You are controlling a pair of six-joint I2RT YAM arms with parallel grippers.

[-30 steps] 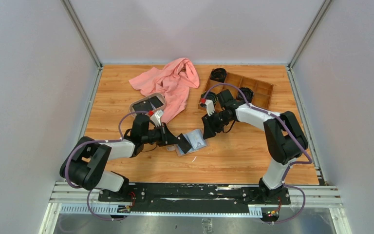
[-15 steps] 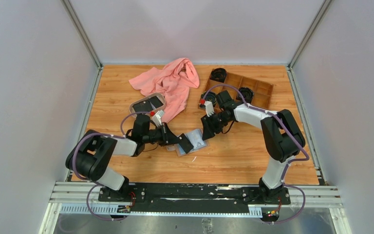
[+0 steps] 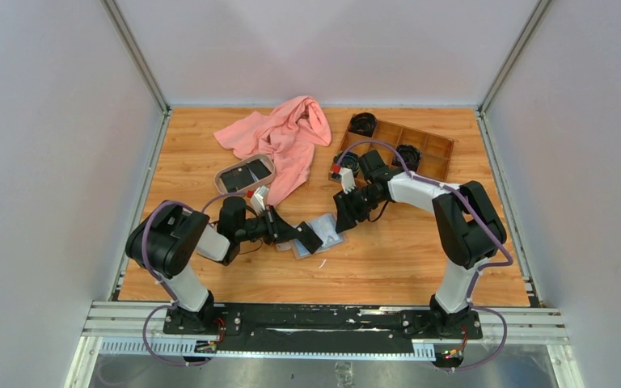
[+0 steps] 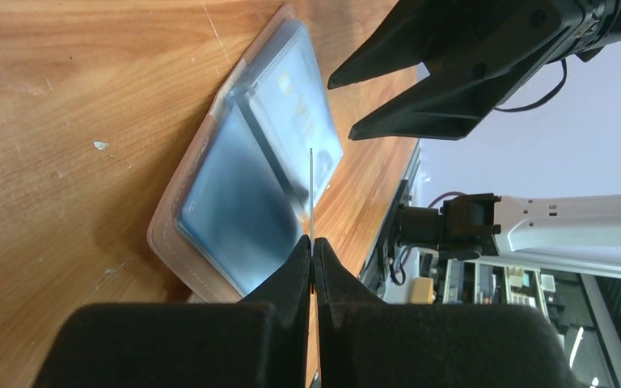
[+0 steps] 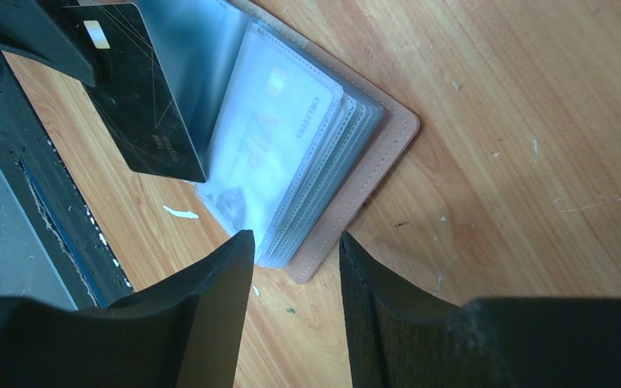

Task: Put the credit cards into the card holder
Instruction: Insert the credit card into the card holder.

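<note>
left gripper (image 4: 312, 242): clamped on card (image 5: 141, 97) | right gripper (image 5: 295, 238): jaws apart, seemingly empty | both low, reaching inward

**Even light, soft foreground**

I am seeing bright, diffuse overhead light laying soft shadows on the surface (image 3: 388, 259). Sheen is glaring off the card holder's (image 5: 307, 145) clear sleeves, and my right claw (image 5: 295, 236) is blurring near the lens.

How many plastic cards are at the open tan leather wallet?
2: a black plastic card pinched in the left hand over the wallet, and a pale plastic card inside its top clear sleeve. Lower sleeves may hide more.
</note>
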